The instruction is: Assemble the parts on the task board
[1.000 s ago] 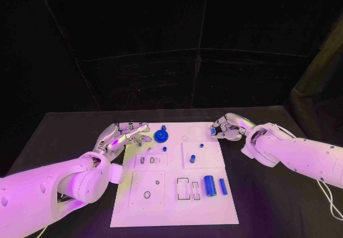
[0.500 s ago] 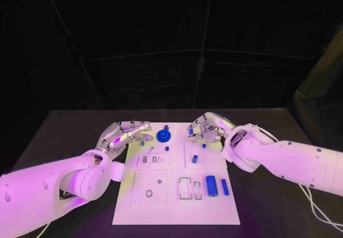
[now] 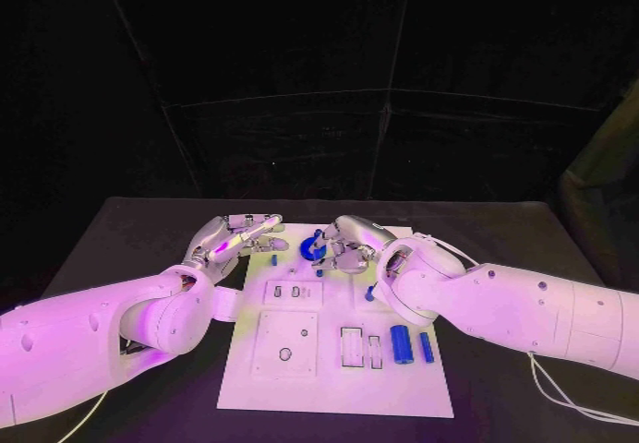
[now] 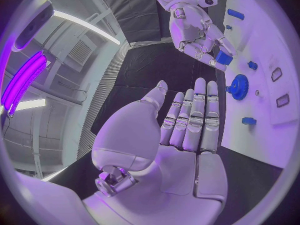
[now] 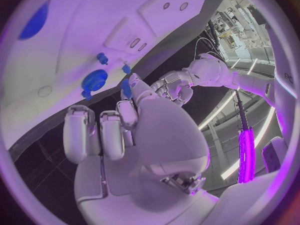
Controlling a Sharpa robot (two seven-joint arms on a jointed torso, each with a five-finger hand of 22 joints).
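Colours on the table
White task board (image 3: 333,383) on black table (image 3: 133,240); blue parts (image 3: 400,343); silver hands, white arms.

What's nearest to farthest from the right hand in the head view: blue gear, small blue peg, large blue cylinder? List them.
1. Blue gear, beside the right hand.
2. Small blue peg, mid-board.
3. Large blue cylinder, robot's end.

The left hand (image 4: 181,135) lies open-palmed, its fingers (image 4: 199,116) straight and side by side, holding nothing, over the dark desk (image 4: 150,75) just beside the white task board (image 4: 281,92). On the board stands a blue gear (image 4: 239,86), with small blue pegs (image 4: 249,120) near it. Beyond, the right hand (image 4: 197,27) pinches a small blue part (image 4: 224,59) in its fingertips above the board.
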